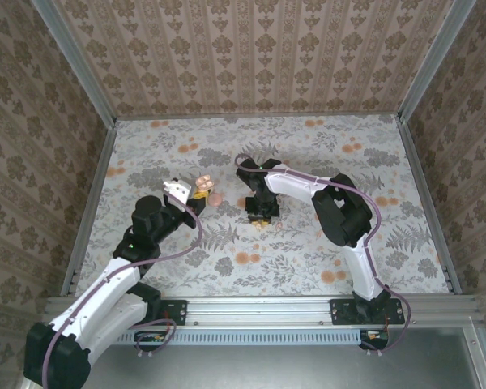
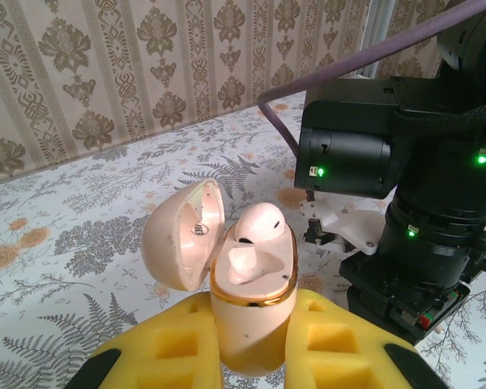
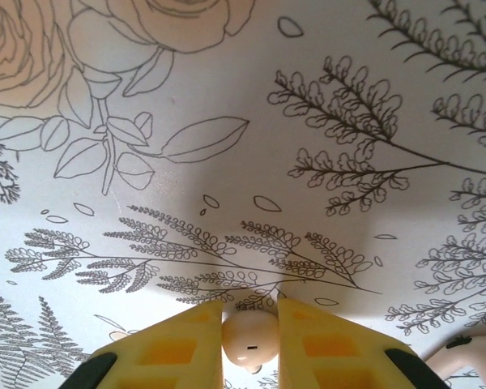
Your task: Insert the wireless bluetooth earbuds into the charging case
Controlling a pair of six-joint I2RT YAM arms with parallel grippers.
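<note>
At mid-surface, nearest the near edge: small white rounded earbud (image 3: pixel 249 342) between the part-open yellow foam pads of the right tool (image 3: pixel 249 322), not yet gripped, low against the floral-print surface (image 3: pixel 227 121). Slightly farther, toward the left edge: glossy pink charging case (image 2: pixel 251 284) clamped upright in the left tool (image 2: pixel 255 348), lid swung open, seated white earbud (image 2: pixel 255 223) in one socket.

Judged step: pickup of the second earbud. Next: close the pads, lift clear, carry left to the case, align over the free socket, lower gently, release.
</note>
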